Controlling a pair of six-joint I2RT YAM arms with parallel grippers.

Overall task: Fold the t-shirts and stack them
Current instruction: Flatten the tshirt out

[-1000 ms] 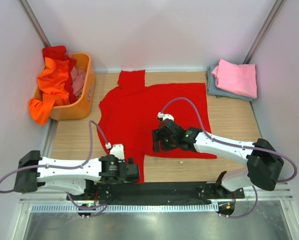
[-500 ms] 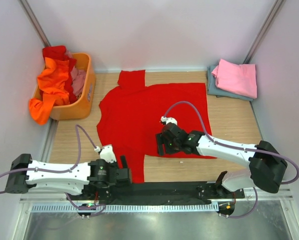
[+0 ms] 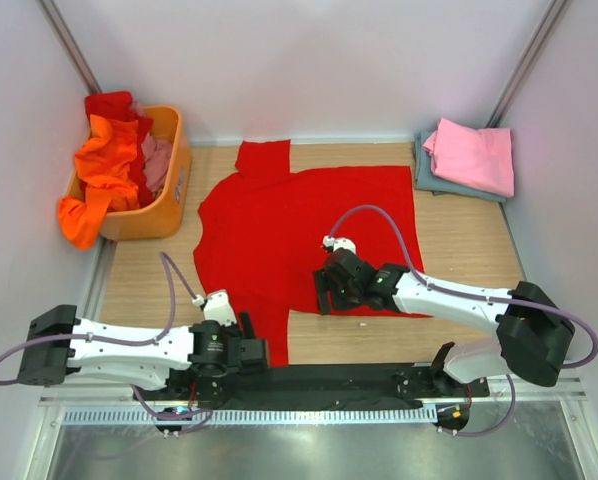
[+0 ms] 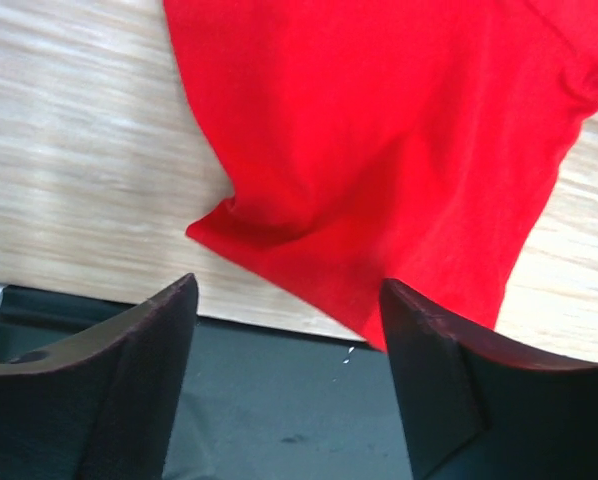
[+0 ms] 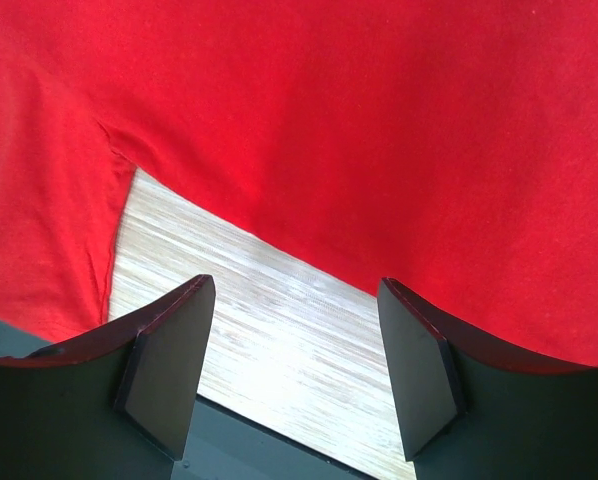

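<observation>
Left claw [image 4: 287, 292] nearer the flat red t-shirt [image 3: 309, 210], released; right claw [image 5: 294, 287] released over its hem.

Red shirt [image 3: 309, 225] just ahead of left gripper [image 4: 289, 300] and right gripper [image 5: 297, 290]: plain, bright. Table [image 3: 469, 240]: pale streaked wood grain. Far left: orange basket [image 3: 174, 200], orange shirt [image 3: 104, 165]. Far right: pink shirt [image 3: 471, 155] over grey-blue shirt [image 3: 426, 178].

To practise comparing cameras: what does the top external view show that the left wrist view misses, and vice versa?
Top only: the orange basket of shirts; the folded pink t-shirt on a grey-blue t-shirt. Left wrist only: the red t-shirt's sleeve corner close up, framed by the open left end effector. Both: the red t-shirt, the wooden table.
</observation>
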